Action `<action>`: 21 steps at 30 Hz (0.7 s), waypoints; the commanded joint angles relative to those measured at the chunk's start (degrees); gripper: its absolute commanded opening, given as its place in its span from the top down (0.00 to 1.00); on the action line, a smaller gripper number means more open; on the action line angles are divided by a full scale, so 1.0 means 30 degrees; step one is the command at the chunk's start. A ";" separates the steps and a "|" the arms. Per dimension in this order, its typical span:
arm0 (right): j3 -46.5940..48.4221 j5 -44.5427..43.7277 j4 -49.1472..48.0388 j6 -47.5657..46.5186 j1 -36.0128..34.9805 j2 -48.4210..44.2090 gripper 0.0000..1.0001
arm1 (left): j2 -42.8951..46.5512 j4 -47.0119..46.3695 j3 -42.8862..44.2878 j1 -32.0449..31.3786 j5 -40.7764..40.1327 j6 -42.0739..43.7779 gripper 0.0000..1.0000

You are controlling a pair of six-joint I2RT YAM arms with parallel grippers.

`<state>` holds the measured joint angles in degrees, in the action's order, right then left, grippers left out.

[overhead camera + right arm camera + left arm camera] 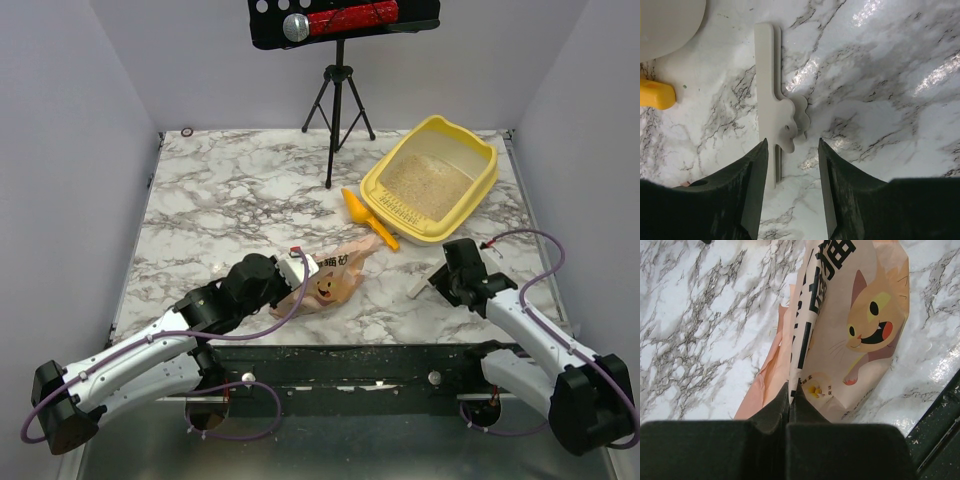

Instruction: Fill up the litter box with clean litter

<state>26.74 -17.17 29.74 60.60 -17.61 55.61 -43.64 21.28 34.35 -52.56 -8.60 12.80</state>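
Note:
The yellow litter box (478, 185) sits at the back right of the marble table, with beige clean litter (420, 184) spread inside it. A tan paper bag (335, 278) with a cartoon cat is held up near the front centre. My left gripper (297, 272) is shut on the bag's edge (799, 365). My right gripper (447, 276) is open just above a white bag clip (771, 100) lying on the table; it holds nothing. The box's whitish corner (665, 25) shows at the top left of the right wrist view.
A small yellow-orange scoop (366, 217) lies between the bag and the litter box; its handle end (656, 95) shows in the right wrist view. A black tripod (337, 100) stands at the back centre. The table's dark front edge (940, 425) is close to the bag.

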 commanded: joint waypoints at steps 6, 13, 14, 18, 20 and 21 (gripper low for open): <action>-0.0271 -0.0255 -0.1825 -0.0218 0.0507 0.1147 0.53 | -0.0073 -0.1527 0.0563 0.0086 -0.0678 -0.0047 1.00; -0.0213 -0.0049 -0.2617 -0.0219 0.0624 0.2320 0.60 | -0.0073 -0.1555 0.0562 0.0087 -0.0707 -0.0047 1.00; -0.0271 -0.0078 -0.2675 -0.0219 0.0624 0.2379 0.64 | -0.0073 -0.1526 0.0533 0.0087 -0.0707 -0.0047 1.00; -0.0330 -0.0195 -0.2764 -0.0306 0.0683 0.2263 0.93 | -0.0073 -0.1556 0.0533 0.0058 -0.0795 -0.0047 1.00; -0.0476 -0.0370 -0.2793 -0.0423 0.0683 0.1826 1.00 | -0.0073 -0.1585 0.0504 0.0087 -0.0853 -0.0047 1.00; -0.0563 -0.0429 -0.2793 -0.0569 0.0683 0.1562 1.00 | -0.0073 -0.1556 0.0533 0.0058 -0.0912 -0.0047 1.00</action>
<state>26.83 -16.34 20.03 60.05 -16.08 60.80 -43.86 21.04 34.35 -52.56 -8.99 12.80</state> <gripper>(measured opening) 0.022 0.009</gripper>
